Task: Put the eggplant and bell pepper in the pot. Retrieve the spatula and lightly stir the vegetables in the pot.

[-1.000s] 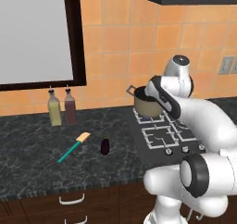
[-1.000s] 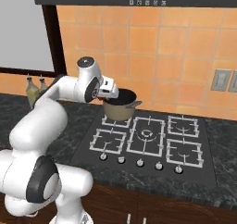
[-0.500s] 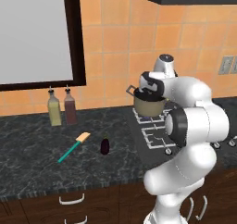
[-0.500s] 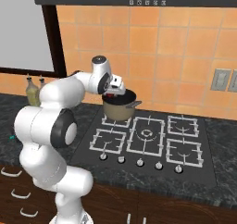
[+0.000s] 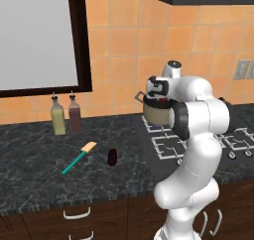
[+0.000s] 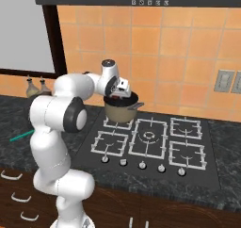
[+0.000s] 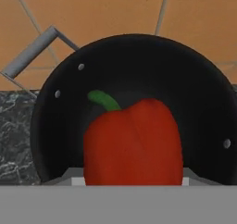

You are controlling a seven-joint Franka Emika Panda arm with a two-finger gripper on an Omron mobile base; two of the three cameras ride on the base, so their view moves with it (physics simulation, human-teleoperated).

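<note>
I held the gripper (image 6: 123, 91) pinching the pepper (image 7: 133, 142) above the pot (image 6: 121, 110); eggplant (image 5: 112, 156) and spatula (image 5: 79, 157) lay left of it, 2 steps undone.

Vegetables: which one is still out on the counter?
The eggplant, dark purple, lying beside the spatula. The red bell pepper is at the gripper over the pot.
</note>
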